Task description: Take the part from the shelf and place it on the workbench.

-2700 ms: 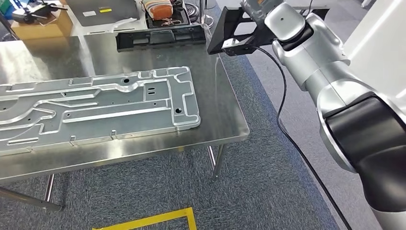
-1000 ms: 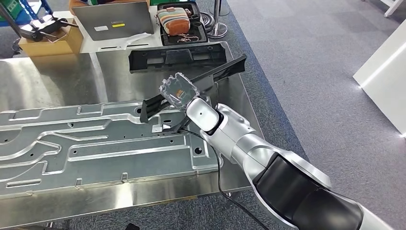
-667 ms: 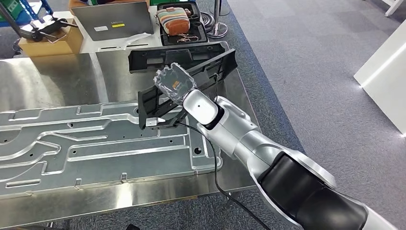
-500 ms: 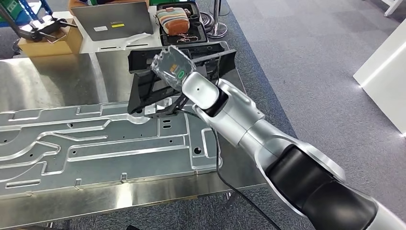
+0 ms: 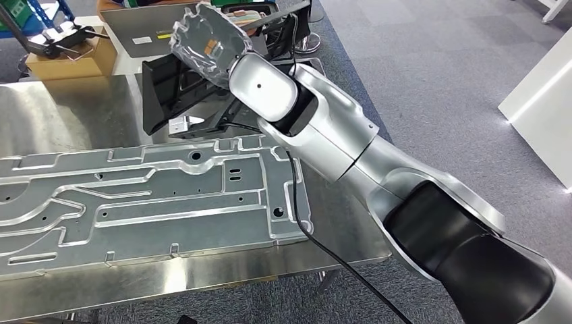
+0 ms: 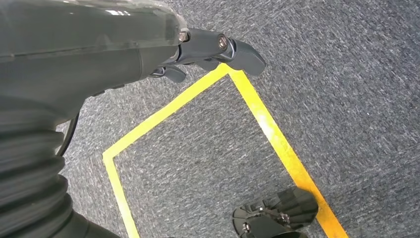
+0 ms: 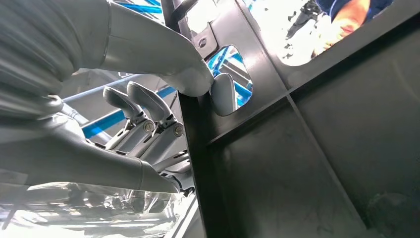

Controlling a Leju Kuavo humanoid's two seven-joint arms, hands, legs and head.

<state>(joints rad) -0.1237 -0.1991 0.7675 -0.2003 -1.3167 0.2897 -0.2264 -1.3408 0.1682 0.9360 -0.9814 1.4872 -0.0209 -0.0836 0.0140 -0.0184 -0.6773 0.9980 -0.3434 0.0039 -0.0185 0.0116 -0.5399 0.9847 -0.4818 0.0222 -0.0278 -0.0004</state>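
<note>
Right robot hand [image 7: 163,99] is clamped on the black part [image 5: 177,91] — in the wrist view my thumb presses one face of a rib and the darker fingers wrap the other side, so the hold looks firm. In the head view the part hangs tilted over the far side of the bench [image 5: 61,101], just beyond the top edge of the big metal plate [image 5: 148,196]; I can't tell whether its low end is touching the steel or a little above it. I judge this as the place step, with carry done and release not yet done. A second black part [image 5: 300,5] sits behind my forearm, mostly hidden. Next move calls for lowering and levelling the part onto bare steel, clear of the plate and of the cable [image 5: 317,243] trailing off my arm, then spreading the fingers once it rests flat. Left robot hand [image 6: 218,49] hangs over the carpet by the yellow floor tape [image 6: 267,129] — fingers loosely curled, holding nothing.
</note>
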